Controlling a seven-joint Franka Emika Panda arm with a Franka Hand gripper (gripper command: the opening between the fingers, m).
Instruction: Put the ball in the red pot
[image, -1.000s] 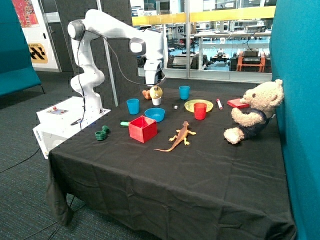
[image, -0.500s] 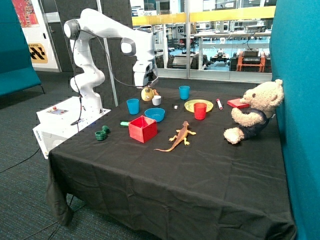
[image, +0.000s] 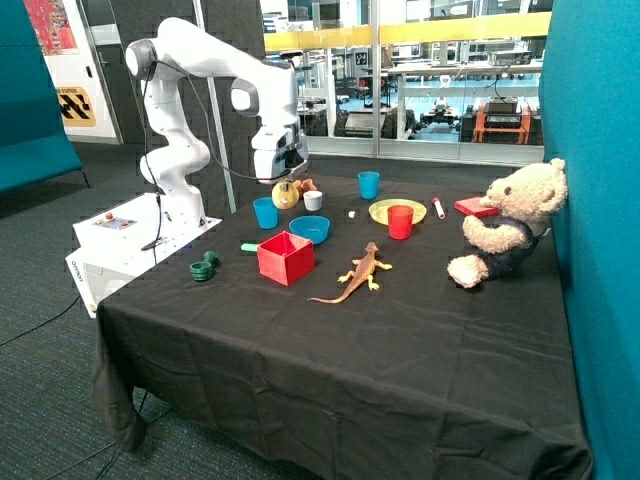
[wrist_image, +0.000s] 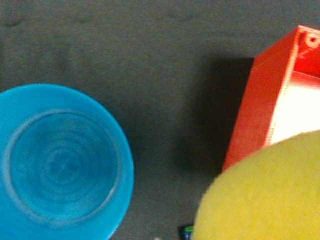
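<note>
Transport phase: the two-finger gripper (image: 284, 186), closed on the smooth pale yellow ball (image: 285, 195), has swung away from the table's rear edge toward the left blue cup, not yet over it.

On the black-clothed table (image: 400, 340): two blue cups (image: 265, 212) (image: 369, 184), one blue bowl (image: 310, 229), one red cup (image: 400, 221), one white cup (image: 313, 200), one red pot (image: 285, 258), one yellow plate (image: 385, 212), one ball (image: 285, 195), one orange toy lizard (image: 358, 272), one teddy bear (image: 510, 222), and one robot arm (image: 215, 75).
</note>
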